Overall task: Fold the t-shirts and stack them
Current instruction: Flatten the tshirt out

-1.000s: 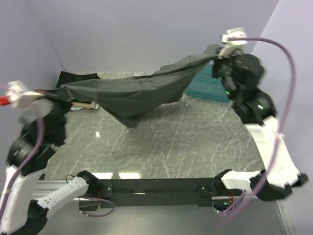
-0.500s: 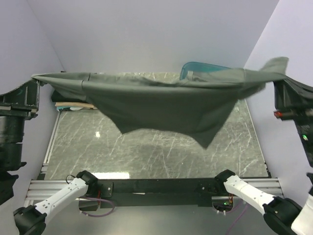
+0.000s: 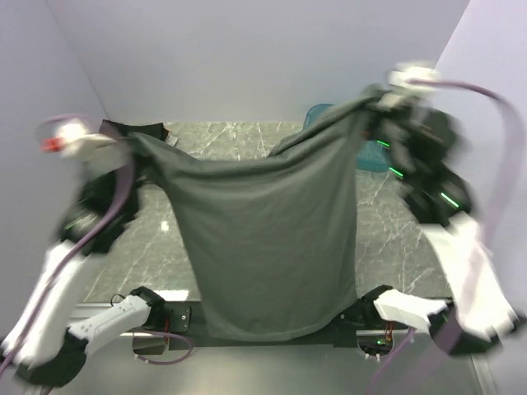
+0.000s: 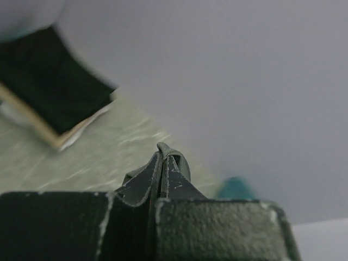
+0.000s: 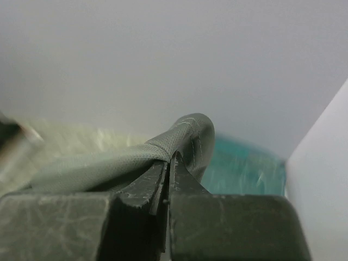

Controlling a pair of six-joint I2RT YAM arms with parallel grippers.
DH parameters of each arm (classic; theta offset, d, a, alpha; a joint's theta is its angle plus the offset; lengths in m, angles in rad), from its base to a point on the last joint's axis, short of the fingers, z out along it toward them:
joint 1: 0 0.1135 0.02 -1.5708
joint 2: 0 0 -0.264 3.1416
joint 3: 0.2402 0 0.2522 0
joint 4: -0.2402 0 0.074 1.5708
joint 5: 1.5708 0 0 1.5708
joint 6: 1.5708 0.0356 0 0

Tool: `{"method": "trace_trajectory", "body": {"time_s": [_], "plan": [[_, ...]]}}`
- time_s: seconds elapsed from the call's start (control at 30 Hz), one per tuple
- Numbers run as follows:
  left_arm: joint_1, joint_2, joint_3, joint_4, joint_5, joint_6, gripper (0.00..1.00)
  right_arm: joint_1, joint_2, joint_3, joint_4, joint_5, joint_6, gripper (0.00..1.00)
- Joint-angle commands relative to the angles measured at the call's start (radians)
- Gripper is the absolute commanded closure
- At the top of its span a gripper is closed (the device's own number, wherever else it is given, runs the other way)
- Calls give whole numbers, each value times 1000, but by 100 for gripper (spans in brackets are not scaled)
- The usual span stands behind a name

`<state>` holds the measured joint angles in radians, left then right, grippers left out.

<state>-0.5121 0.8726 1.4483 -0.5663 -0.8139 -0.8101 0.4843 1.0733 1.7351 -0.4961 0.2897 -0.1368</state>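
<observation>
- T-shirt, dark grey, hangs spread across mid-frame, with the left pincer clenched on one top corner and the right pincer clenched on the other.
- Its hem reaches the worktop's lower edge.
- Teal tub sits behind the right pincer.
- Black shirt lies at upper left.

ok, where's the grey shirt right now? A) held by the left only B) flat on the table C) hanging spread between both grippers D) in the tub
C: left gripper and right gripper are each shut on an edge of the grey t-shirt, which hangs spread between them.
</observation>
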Motion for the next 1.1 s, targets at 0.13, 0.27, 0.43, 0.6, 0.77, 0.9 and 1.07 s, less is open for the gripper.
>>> {"method": "trace_trajectory", "body": {"time_s": [0.13,0.27,0.43,0.6,0.77,0.9,1.07], "plan": [[211,371,-336,-187,106,-261,81,-105,448,-296,157,-34,135,93],[216,448,-377,-124,182,-219,18,-104,622,-255,90,-4,190,35],[215,408,-442,26,337,-126,1,-89,584,-313,114,-39,244,18],[215,453,-422,54,358,-84,1,-70,502,-410,110,-103,318,16],[215,540,-367,107,416,-8,1,-18,366,-613,117,-204,419,15],[215,667,-307,152,453,28,1,57,263,-785,119,-256,535,14],[228,816,-212,172,420,55,1,118,208,-930,152,-346,654,14]]}}
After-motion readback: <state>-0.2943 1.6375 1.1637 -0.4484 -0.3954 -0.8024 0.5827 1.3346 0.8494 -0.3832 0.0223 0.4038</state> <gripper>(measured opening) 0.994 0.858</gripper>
